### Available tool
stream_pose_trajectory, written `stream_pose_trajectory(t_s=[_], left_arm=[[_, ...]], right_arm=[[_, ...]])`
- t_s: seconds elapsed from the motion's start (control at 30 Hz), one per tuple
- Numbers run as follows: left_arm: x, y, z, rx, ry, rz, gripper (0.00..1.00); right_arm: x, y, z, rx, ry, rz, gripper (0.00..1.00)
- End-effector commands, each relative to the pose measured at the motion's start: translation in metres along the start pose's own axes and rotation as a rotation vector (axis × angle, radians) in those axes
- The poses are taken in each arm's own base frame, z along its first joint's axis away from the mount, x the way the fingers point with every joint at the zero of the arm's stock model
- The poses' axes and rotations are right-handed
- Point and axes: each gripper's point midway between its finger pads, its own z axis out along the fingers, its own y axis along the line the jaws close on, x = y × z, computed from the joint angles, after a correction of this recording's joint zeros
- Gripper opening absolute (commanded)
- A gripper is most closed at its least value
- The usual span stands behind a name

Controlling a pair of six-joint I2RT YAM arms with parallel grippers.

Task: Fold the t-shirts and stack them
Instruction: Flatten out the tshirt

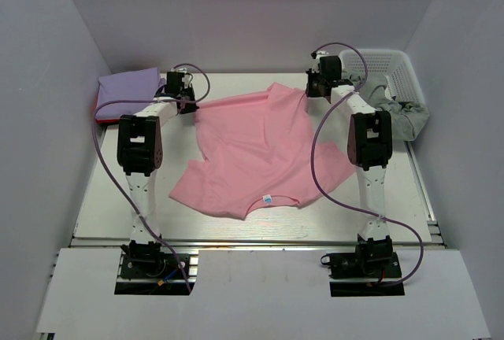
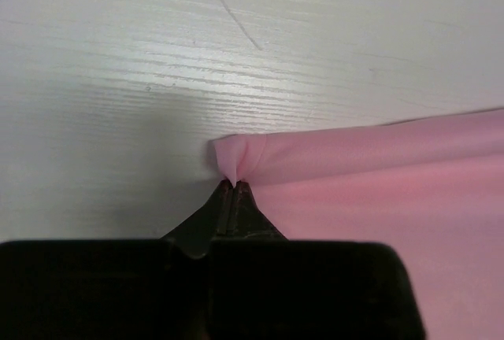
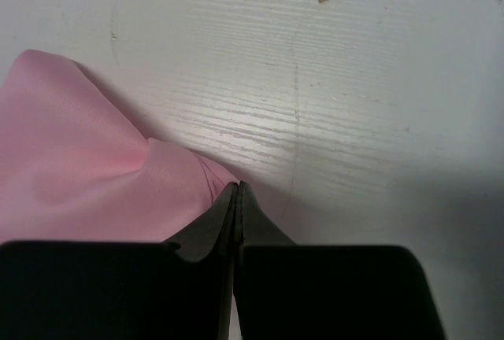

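Observation:
The light pink t-shirt [image 1: 252,151] lies spread on the table, its white neck label [image 1: 268,198] near the front edge. My left gripper [image 1: 191,104] is shut on the shirt's far left hem corner [image 2: 236,159]. My right gripper [image 1: 309,88] is shut on the far right hem corner [image 3: 189,186]. A folded lavender shirt [image 1: 126,88] lies at the far left on top of a red one [image 1: 101,116], of which only an edge shows.
A white mesh basket [image 1: 386,72] stands at the far right with grey-green cloth [image 1: 402,116] hanging over its near side. White walls close in the table on three sides.

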Motion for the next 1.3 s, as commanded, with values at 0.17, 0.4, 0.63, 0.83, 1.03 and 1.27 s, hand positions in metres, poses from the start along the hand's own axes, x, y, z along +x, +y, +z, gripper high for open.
stream_pose_trajectory(t_s=[0.17, 0.4, 0.63, 0.83, 1.03, 1.27], left_arm=[[-0.044, -0.03, -0.013, 0.231, -0.067, 0.043, 0.24], [-0.065, -0.022, -0.046, 0.141, -0.083, -0.011, 1.0], [-0.088, -0.068, -0.079, 0.275, -0.157, 0.036, 1.0], [-0.057, -0.083, -0.033, 0.339, -0.062, 0.024, 1.0], [-0.005, -0.073, -0.007, 0.305, 0.048, -0.006, 1.0], [0.083, -0.008, -0.031, 0.036, 0.231, -0.128, 1.0]], right_arm=[[-0.04, 0.02, -0.001, -0.207, -0.155, -0.123, 0.17], [-0.063, 0.036, -0.041, -0.239, -0.181, -0.109, 0.9], [-0.02, 0.092, -0.124, -0.316, -0.032, 0.009, 0.9], [0.12, 0.125, -0.177, -0.316, 0.269, 0.184, 0.9], [0.202, 0.122, -0.228, -0.27, 0.413, 0.283, 0.9], [0.235, 0.103, -0.213, -0.149, 0.521, 0.335, 0.9]])
